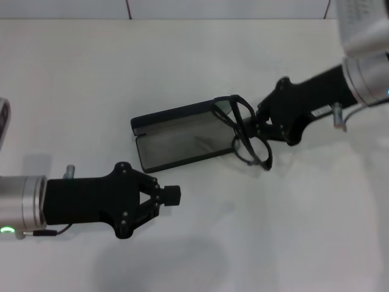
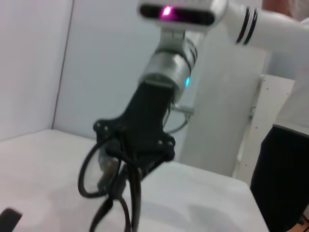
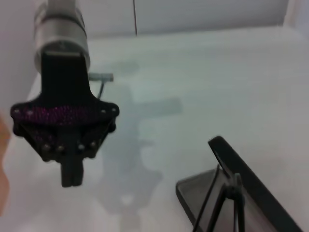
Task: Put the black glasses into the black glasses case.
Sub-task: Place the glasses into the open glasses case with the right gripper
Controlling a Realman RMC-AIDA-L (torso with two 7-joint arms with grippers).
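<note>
While the case lies open on the table, the glasses hang at its right end in the right gripper.

Glasses (image 1: 248,132): black frame held off the table at the right end of the case, one lens over the case's corner, the other just past its near right edge. The left wrist view shows them (image 2: 107,180) hanging below the right gripper, a round lens to one side and the temples trailing down.

Case (image 1: 179,137): open, lying slantwise near the middle of the table, grey lining up, raised lid along the far side. The right wrist view shows the lid's edge and the lining (image 3: 241,193), with thin temple arms standing over it.

Right gripper (image 1: 260,123): reaching in from the right, fingers clamped on the glasses at the frame, at the case's right end. The left wrist view shows it (image 2: 130,162) from the front, gripping the frame.

Left gripper (image 1: 171,195): low over the table, near the case's front left corner but apart from it, fingers pressed together with nothing between them. The right wrist view shows it (image 3: 72,175) the same way, fingertips together, empty.

Table (image 1: 200,67): white, bare around the case.
</note>
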